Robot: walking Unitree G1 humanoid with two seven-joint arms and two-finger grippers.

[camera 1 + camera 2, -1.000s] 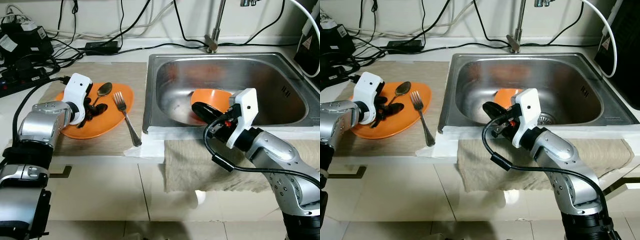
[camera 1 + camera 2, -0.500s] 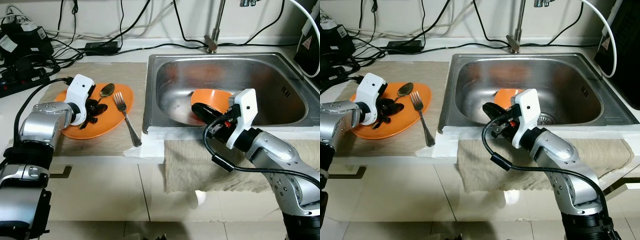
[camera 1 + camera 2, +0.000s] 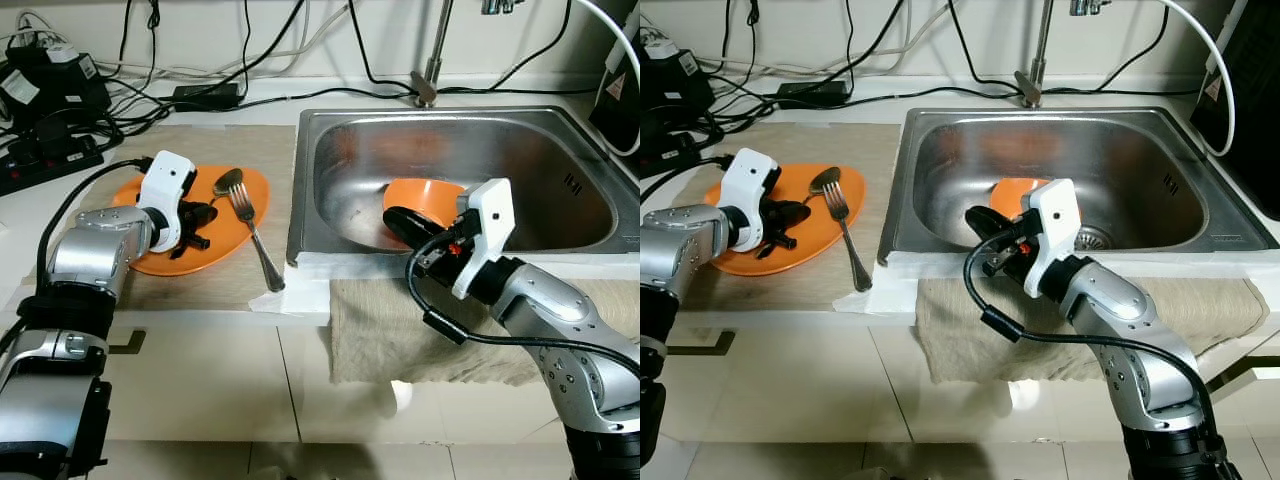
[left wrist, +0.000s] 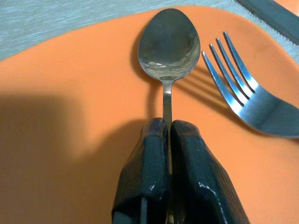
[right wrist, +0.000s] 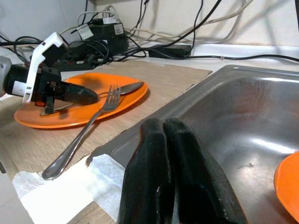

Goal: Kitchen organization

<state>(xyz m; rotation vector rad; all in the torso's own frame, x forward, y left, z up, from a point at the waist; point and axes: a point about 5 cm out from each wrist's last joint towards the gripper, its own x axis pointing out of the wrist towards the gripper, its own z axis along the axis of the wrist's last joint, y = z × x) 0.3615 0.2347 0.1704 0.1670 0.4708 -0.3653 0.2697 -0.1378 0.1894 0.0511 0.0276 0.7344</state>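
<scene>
Spoon sits w/ its bowl on the orange plate, handle pinched in the left gripper, fingers clamped tight on the stem. Bowl of the spoon pts ahead of the fingertips, toward the plate's far rim. Fork lies just beside that gripper on the sink side, tines on the plate close to the spoon bowl but apart from it, handle running off the plate's rim onto the mat. Sink edge is beyond the fork; bare mat lies between.

Right gripper hovers over the sink's near wall, fingers pressed together, holding nothing. Orange bowl lies in the basin just behind it, basin floor open beyond.

Count: 1 spoon, 1 fork, 1 plate, 1 bowl, 1 sink.
</scene>
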